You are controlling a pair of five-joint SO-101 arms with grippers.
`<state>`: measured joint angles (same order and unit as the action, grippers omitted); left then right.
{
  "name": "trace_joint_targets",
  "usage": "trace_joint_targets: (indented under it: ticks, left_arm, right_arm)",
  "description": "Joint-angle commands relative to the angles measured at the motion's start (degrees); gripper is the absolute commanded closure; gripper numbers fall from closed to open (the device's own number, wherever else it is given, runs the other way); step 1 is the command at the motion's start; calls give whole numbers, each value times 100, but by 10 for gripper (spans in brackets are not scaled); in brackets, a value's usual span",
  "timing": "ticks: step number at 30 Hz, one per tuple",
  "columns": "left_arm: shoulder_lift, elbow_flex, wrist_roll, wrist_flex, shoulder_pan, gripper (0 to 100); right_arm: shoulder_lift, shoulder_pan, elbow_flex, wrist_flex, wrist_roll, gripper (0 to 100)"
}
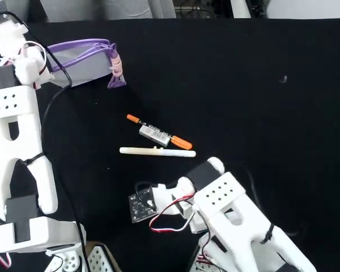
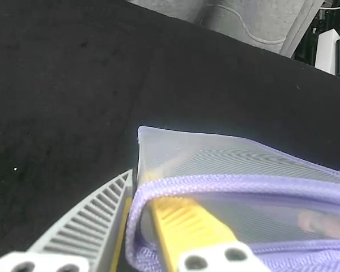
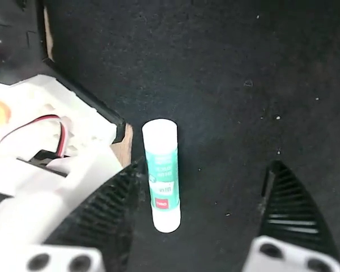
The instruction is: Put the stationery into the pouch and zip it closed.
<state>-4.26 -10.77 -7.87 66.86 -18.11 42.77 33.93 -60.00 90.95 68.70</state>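
A purple-edged mesh pouch (image 1: 85,59) is held up over the far left of the black table, its zipper mouth open. My left gripper (image 2: 139,190) is shut on the pouch's (image 2: 226,164) zipper edge, with the yellow finger (image 2: 181,224) inside and the grey finger (image 2: 88,226) outside. An orange-capped pen (image 1: 158,135) and a white pen (image 1: 157,152) lie side by side mid-table. A white glue stick (image 3: 161,175) with a green label lies on the cloth between the black fingers of my open right gripper (image 3: 201,215), closer to one finger (image 3: 110,207).
The left arm (image 1: 14,141) fills the left side of the table and the right arm (image 1: 226,209) the near middle. White arm parts with red wires (image 3: 39,147) sit close beside the glue stick. The right half of the cloth (image 1: 272,90) is bare.
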Motion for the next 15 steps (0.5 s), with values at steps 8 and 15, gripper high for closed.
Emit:
trace_joint_targets:
  ticks: [8,15]
  left_arm:
    - [62,22,-62,-79,-40,972]
    - [62,22,-62,-79,-40,972]
  right_arm:
    - [-611,62,40,-97,431,691]
    - [-2633,62,84,-730,404,691]
